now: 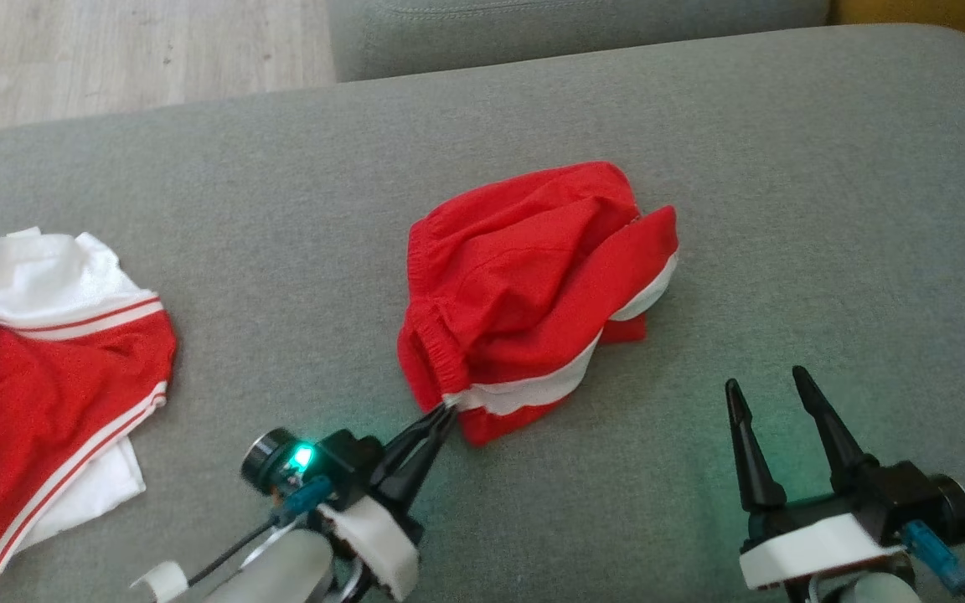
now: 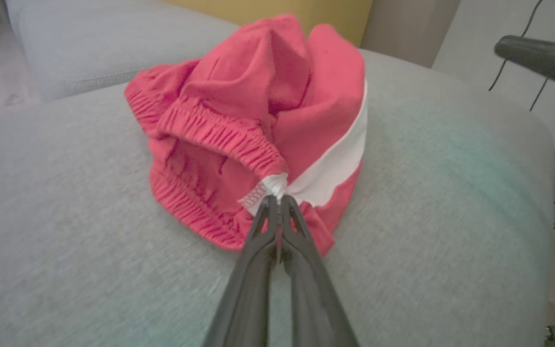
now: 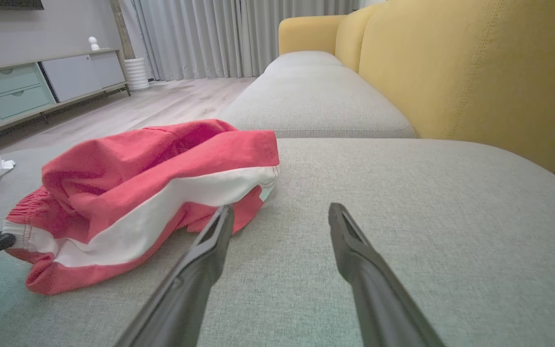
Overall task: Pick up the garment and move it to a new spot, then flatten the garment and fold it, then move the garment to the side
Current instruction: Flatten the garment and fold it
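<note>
The shorts (image 1: 524, 276), red with a white stripe, lie bunched in the middle of the grey sofa seat (image 1: 784, 167). The left hand (image 1: 447, 410) is clenched on their near corner. Its two fingers press together on the white end of the stripe, beside the elastic waistband. In the left wrist view the fabric is pinched to a point at the tips. The right hand (image 1: 766, 381) is released, fingers spread wide, over bare seat to the right of the shorts, near them but apart. The other garment (image 1: 38, 360), also red and white, lies spread at the seat's left edge, well apart from the shorts. In the right wrist view a yellow backrest (image 3: 451, 72) rises beside the seat.
</note>
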Motion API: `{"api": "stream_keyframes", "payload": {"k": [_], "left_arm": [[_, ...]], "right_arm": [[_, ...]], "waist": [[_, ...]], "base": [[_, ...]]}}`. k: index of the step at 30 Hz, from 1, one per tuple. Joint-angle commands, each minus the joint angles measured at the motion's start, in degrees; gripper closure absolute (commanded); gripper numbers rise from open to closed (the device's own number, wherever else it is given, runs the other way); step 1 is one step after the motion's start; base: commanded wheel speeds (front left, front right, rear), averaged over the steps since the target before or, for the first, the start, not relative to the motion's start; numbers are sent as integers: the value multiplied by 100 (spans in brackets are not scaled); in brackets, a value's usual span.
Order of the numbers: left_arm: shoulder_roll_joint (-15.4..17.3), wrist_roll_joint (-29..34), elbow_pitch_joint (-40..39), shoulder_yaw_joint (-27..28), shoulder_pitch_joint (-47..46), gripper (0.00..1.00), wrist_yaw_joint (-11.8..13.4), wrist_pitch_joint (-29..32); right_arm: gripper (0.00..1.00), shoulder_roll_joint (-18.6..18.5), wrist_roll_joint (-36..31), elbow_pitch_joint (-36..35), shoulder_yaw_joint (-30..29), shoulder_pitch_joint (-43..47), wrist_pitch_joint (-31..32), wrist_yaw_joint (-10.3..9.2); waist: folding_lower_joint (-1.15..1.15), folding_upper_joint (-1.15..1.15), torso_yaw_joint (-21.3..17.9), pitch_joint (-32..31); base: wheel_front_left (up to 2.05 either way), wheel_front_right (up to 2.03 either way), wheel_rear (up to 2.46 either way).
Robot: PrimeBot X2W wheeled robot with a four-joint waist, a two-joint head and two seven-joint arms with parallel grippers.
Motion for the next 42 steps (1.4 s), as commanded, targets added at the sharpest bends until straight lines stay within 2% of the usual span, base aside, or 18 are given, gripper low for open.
{"api": "stream_keyframes", "payload": {"k": [1, 7, 14, 17, 20, 26, 27, 32, 36, 42], "left_arm": [[92, -92, -322, 67, -362, 100, 10, -37], [187, -393, -1068, -541, -1110, 100, 10, -37], [404, -1054, -1465, -1260, -3082, 100, 10, 1], [582, -1348, -1509, -1350, -3854, 100, 10, -2], [886, -1631, -1528, -1471, -4245, 100, 10, 31], [1631, -2233, -1746, -1852, -3701, 100, 10, 141], [1631, -2233, -1746, -1852, -3701, 100, 10, 141], [2049, -2493, -1845, -2012, -2820, 100, 76, 114], [2125, -2519, -1836, -1978, -2447, 100, 197, 38], [2026, -2435, -1752, -1776, -2296, 100, 247, -20]], "right_arm": [[0, -37, 61, -165, 171, -255, -21, -4], [0, -37, 202, -139, 275, -305, -21, -4], [0, -37, 339, -178, 434, -393, -21, -4], [0, -37, 372, -187, 508, -372, -21, -4], [0, -37, 386, -232, 516, -324, -21, -4], [0, -37, 390, -399, 412, -214, -21, -4], [0, -37, 390, -399, 412, -214, -21, -4], [0, -37, 441, -446, 198, -262, -21, -4], [0, -37, 517, -108, 4, -426, -21, -4], [0, -37, 458, 1349, -46, -897, -2, -4]], "waist": [[0, 0, -62, -31], [0, 0, -418, -168], [0, 0, -977, -276], [0, 0, -1131, -385], [0, 0, -1156, -485], [0, 0, -801, -474], [0, 0, -801, -474], [0, 0, -320, -269], [0, 0, 14, -99], [0, 0, 306, 21]], "base": [[0, 0, 0], [0, 0, 0], [0, 0, 0], [0, 0, 0], [0, 0, 0], [0, 0, 0], [0, 0, 0], [0, 0, 0], [0, 0, 0], [0, 0, 0]]}}
